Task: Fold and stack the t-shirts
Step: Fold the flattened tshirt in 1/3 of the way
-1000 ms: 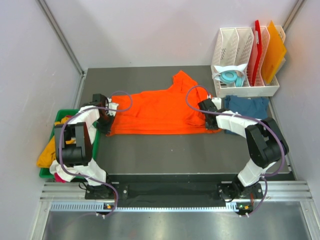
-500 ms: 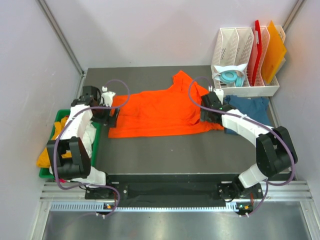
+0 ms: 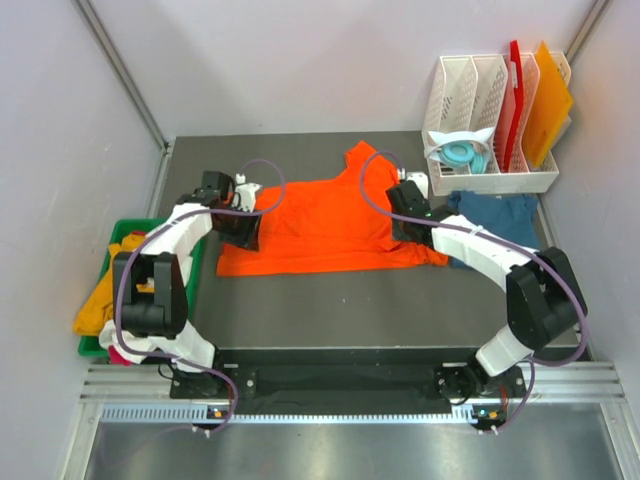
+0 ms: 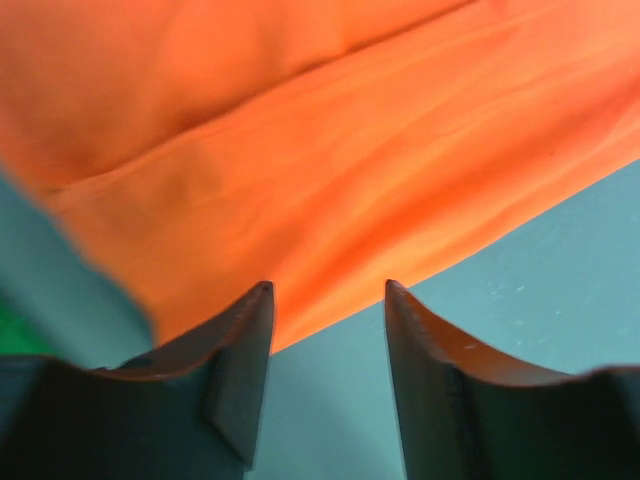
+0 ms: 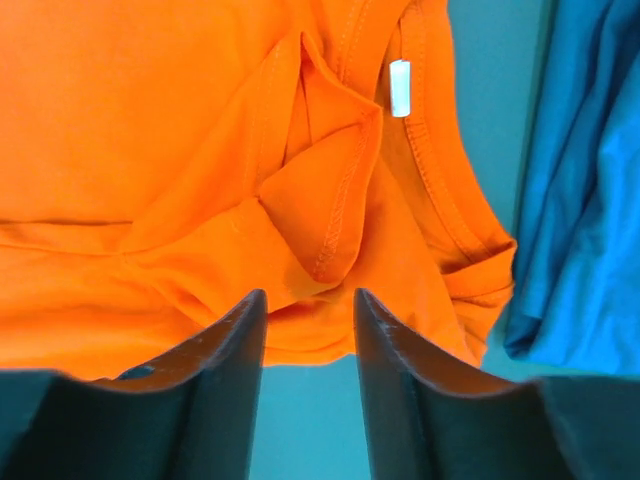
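Your left pincer point(image 4: 328, 290) and right pincer point(image 5: 308, 296) hang part-open and empty over the orange t-shirt point(image 3: 320, 225), so if you grab unevenly you risk bunching its rumpled collar end.

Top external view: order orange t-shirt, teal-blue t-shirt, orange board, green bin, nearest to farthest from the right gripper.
1. orange t-shirt, under the right gripper
2. teal-blue t-shirt, on its right
3. orange board, back-right corner
4. green bin, far left

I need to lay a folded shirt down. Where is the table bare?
The wide strip of table between the orange t-shirt and the near edge is bare; so is the far-left corner. The far right is crowded: teal-blue t-shirt, white rack.
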You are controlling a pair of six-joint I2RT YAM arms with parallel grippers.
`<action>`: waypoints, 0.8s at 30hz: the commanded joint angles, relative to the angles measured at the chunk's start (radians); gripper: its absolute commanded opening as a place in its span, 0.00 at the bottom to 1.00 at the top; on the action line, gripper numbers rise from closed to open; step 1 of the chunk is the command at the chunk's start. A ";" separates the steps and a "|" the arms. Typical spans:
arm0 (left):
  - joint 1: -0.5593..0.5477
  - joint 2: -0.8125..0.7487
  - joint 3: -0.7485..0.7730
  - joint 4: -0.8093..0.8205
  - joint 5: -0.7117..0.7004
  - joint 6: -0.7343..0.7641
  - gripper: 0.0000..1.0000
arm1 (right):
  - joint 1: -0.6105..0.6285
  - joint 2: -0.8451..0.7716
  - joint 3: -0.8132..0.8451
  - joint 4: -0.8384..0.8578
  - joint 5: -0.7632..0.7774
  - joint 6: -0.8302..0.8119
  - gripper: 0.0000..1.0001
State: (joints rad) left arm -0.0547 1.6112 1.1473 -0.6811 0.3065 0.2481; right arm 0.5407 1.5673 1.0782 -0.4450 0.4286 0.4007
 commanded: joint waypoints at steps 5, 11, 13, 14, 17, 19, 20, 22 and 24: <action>-0.033 0.088 -0.008 0.060 0.016 -0.066 0.35 | 0.004 0.069 0.071 0.026 -0.021 0.000 0.34; -0.033 0.099 -0.018 0.057 -0.007 -0.059 0.34 | 0.004 0.120 0.106 0.014 -0.036 0.006 0.42; -0.033 0.098 -0.027 0.058 -0.012 -0.056 0.34 | 0.004 0.129 0.112 0.015 -0.039 0.006 0.37; -0.033 0.096 -0.031 0.060 -0.014 -0.055 0.34 | 0.004 0.134 0.112 0.022 -0.037 0.006 0.31; -0.033 0.089 -0.043 0.060 -0.020 -0.052 0.33 | 0.004 0.151 0.120 0.019 -0.039 0.004 0.08; -0.033 0.084 -0.047 0.061 -0.024 -0.047 0.33 | 0.004 0.157 0.132 0.012 -0.034 0.004 0.00; -0.033 0.084 -0.047 0.061 -0.024 -0.047 0.32 | 0.004 0.155 0.132 0.020 -0.031 0.004 0.00; -0.033 0.082 -0.049 0.060 -0.033 -0.047 0.32 | 0.004 0.148 0.131 0.035 -0.027 0.000 0.00; -0.033 0.076 -0.050 0.064 -0.041 -0.049 0.31 | 0.004 0.140 0.144 0.060 -0.014 -0.006 0.00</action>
State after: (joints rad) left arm -0.0868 1.7161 1.1011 -0.6460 0.2806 0.1959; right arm 0.5411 1.7180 1.1614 -0.4496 0.3950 0.4023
